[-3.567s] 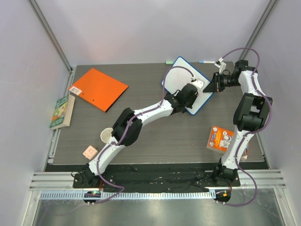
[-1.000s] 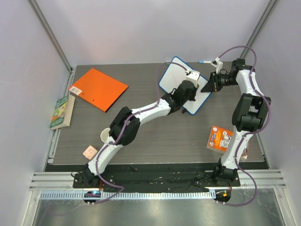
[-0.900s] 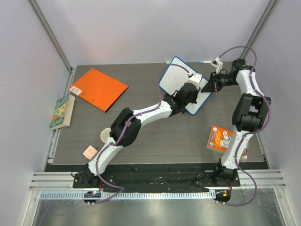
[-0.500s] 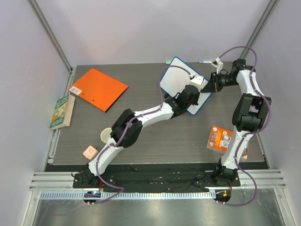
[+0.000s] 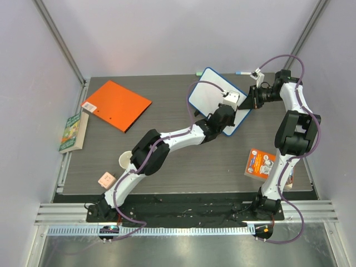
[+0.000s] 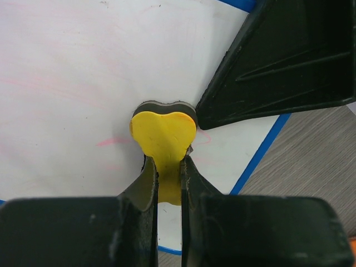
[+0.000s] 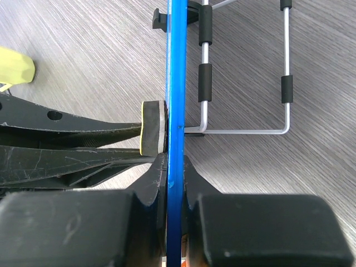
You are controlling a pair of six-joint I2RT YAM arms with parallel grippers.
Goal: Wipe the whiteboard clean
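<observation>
Whiteboard (image 5: 214,94) sat toward 1 o'clock on dark surface (image 5: 167,161), wire stand (image 7: 245,72) at its back. Face mostly white; one faint red streak (image 6: 114,141) just at 9 o'clock of yellow eraser (image 6: 164,133), paler pink smears further toward 10 o'clock. Eraser pressed flat on face, left fingers (image 6: 146,183) closed on its tail. Right fingers (image 7: 191,181) clamped on blue rim at board's 3 o'clock edge, steadying it. My read: bulk wiped, ghost marks left; few more passes needed.

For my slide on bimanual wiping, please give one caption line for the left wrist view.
Left gripper holds a yellow eraser against the whiteboard, beside a faint red mark.
</observation>
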